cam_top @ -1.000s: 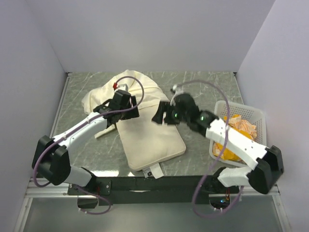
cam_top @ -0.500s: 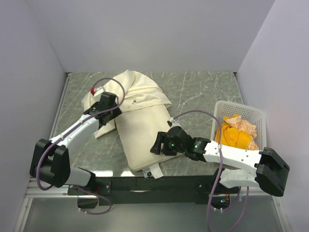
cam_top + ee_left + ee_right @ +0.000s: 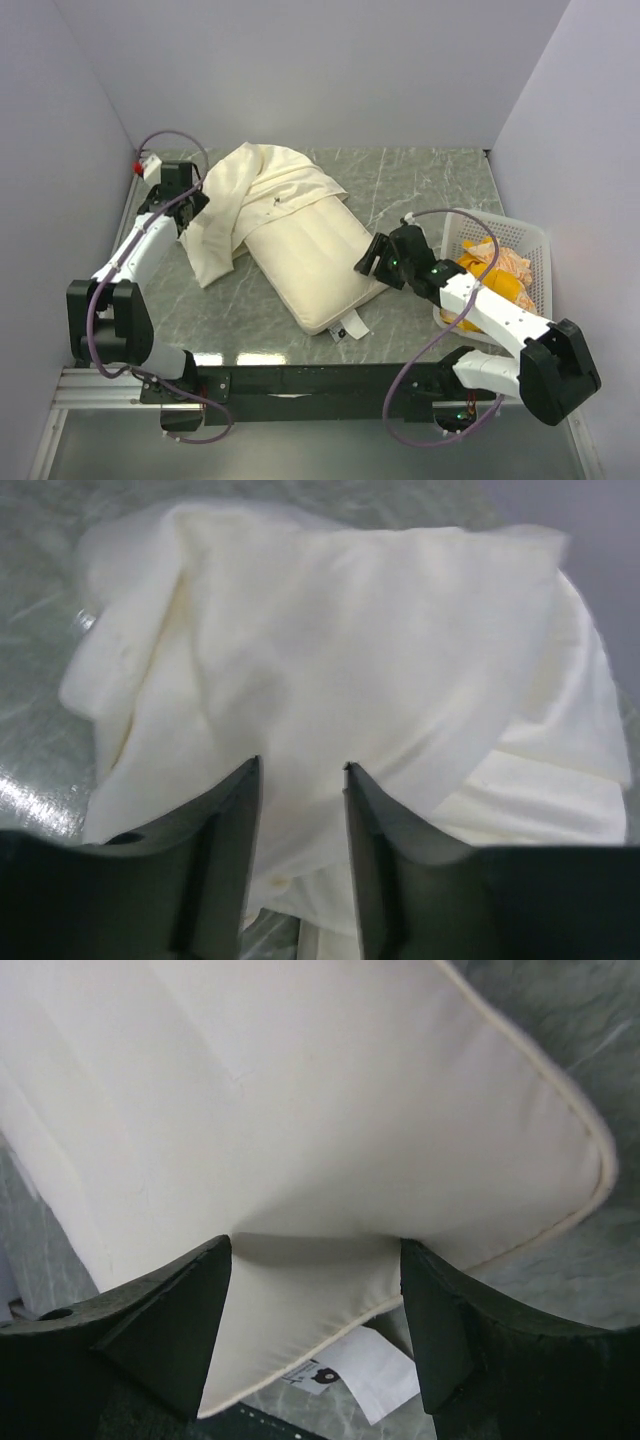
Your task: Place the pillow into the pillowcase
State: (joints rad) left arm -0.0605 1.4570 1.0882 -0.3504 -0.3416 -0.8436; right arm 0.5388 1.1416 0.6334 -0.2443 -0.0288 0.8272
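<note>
The cream pillow [image 3: 310, 265] lies slanted across the middle of the table, a white label [image 3: 350, 328] with a small bear print at its near corner. My right gripper [image 3: 370, 262] is open at the pillow's right edge; in the right wrist view the pillow [image 3: 300, 1110] is dented between the wide-set fingers of that gripper [image 3: 315, 1245]. The limp pillowcase [image 3: 255, 185] is bunched over the pillow's far end and hangs to the left. My left gripper [image 3: 188, 207] is partly open at its left side; the left wrist view shows the pillowcase [image 3: 330, 650] running between that gripper's [image 3: 300, 770] fingers.
A white slatted basket [image 3: 500, 222] holding orange cloth [image 3: 490, 275] stands at the right edge of the table, just behind my right arm. Pale walls close in the table on the left, back and right. The left gripper is near the left wall.
My left gripper has pulled the pillowcase back and to the far left. My right gripper has swung the pillow's near end to the right, so the pillow now lies slanted.
</note>
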